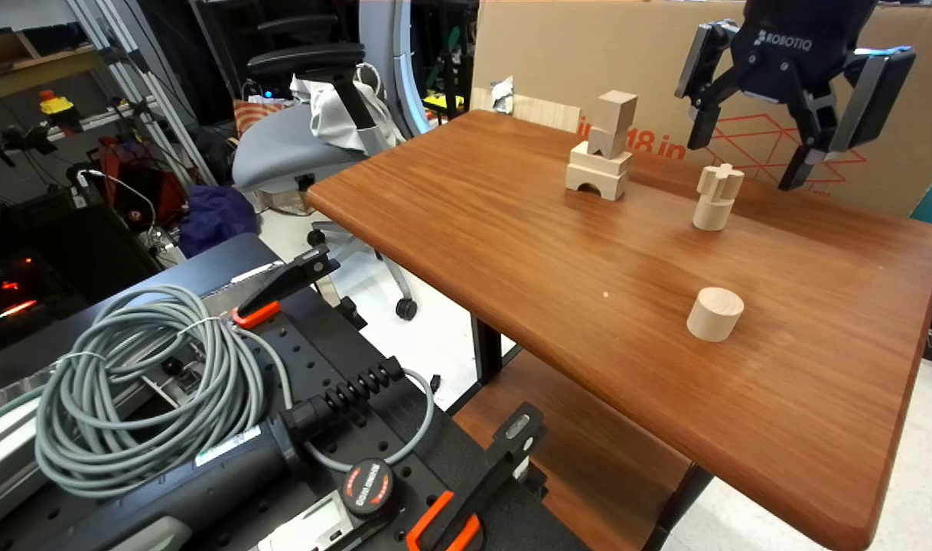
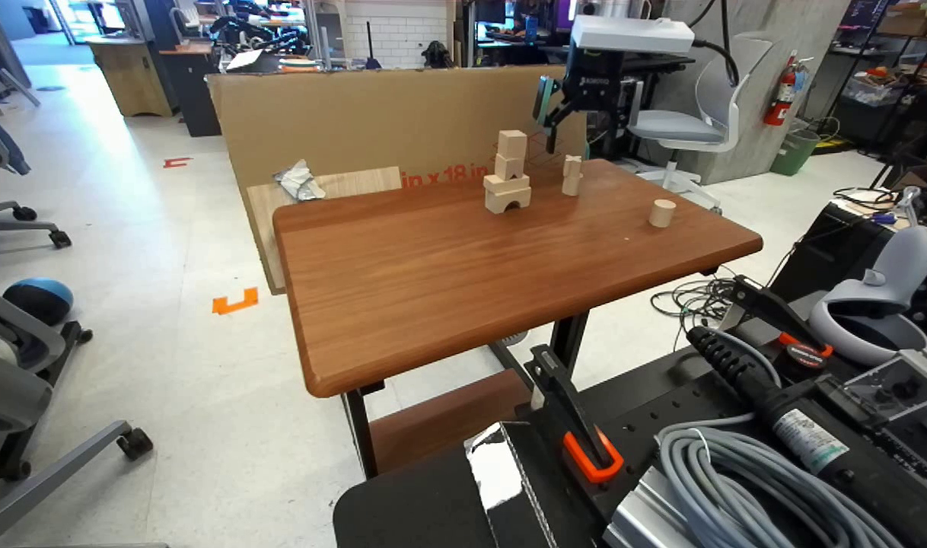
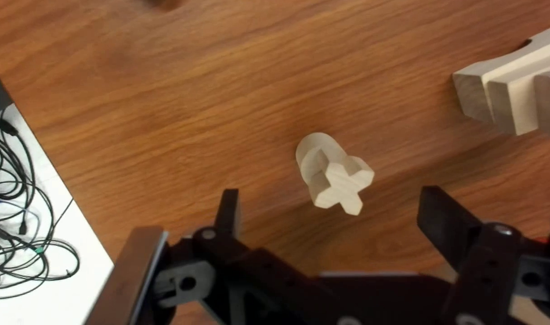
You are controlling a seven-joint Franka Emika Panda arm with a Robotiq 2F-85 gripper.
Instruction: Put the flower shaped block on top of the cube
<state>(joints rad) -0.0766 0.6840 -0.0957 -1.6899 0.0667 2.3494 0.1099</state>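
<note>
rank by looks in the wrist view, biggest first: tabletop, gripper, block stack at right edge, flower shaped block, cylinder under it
1. tabletop
2. gripper, enlarged by nearness
3. block stack, partly cut off
4. flower shaped block and cylinder: not ranked, as the block hides part of the cylinder

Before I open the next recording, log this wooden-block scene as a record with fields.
end effector: black Robotiq gripper, open, holding nothing
to move: pale wooden flower-shaped block, standing on a round pale wooden cylinder
target: pale wooden cube, topmost in the block stack
stack base: pale wooden arch-shaped block
apart: second pale wooden cylinder, on the brown wooden table
status: flower-shaped block not yet on cube
</note>
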